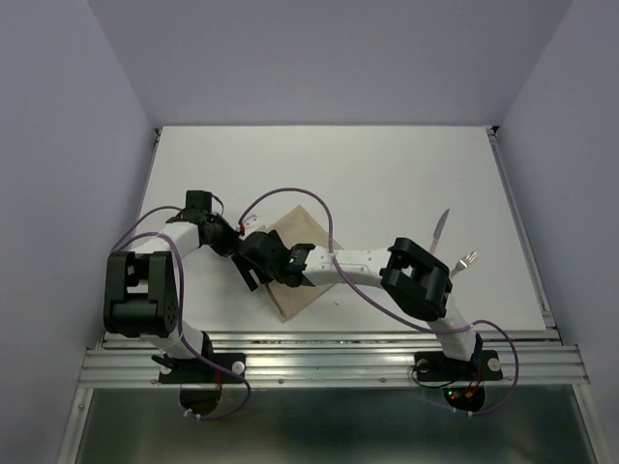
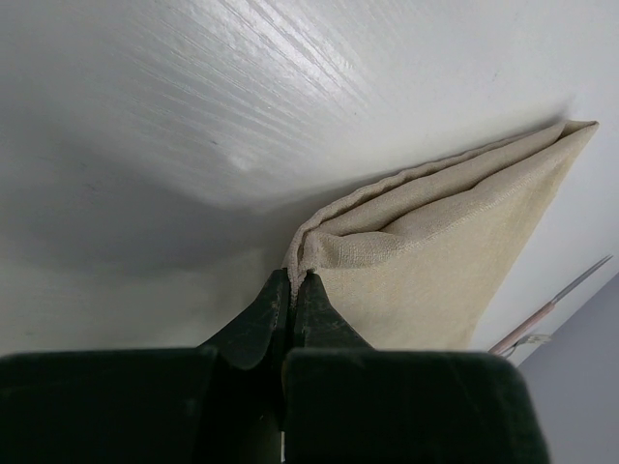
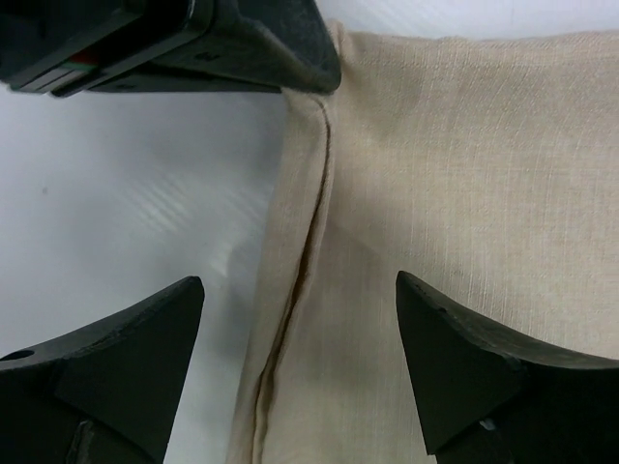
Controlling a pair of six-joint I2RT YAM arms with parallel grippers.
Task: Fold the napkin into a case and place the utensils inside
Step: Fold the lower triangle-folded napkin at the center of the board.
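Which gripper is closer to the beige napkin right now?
The left. The left gripper is shut on the napkin, pinching its folded edge. The right gripper is open over the cloth, straddling its side edge.

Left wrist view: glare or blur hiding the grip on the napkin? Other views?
Left wrist: streaky glare on the table, off the cloth; napkin sharp, left gripper pinching its corner is readable. Right wrist: weave crisp, open right gripper near-black, its surface detail lost. Top external: even, soft light.

Bright even light, glare streaks on the table [image 2: 290, 58], left pincer [image 2: 293, 282] softly blurred.
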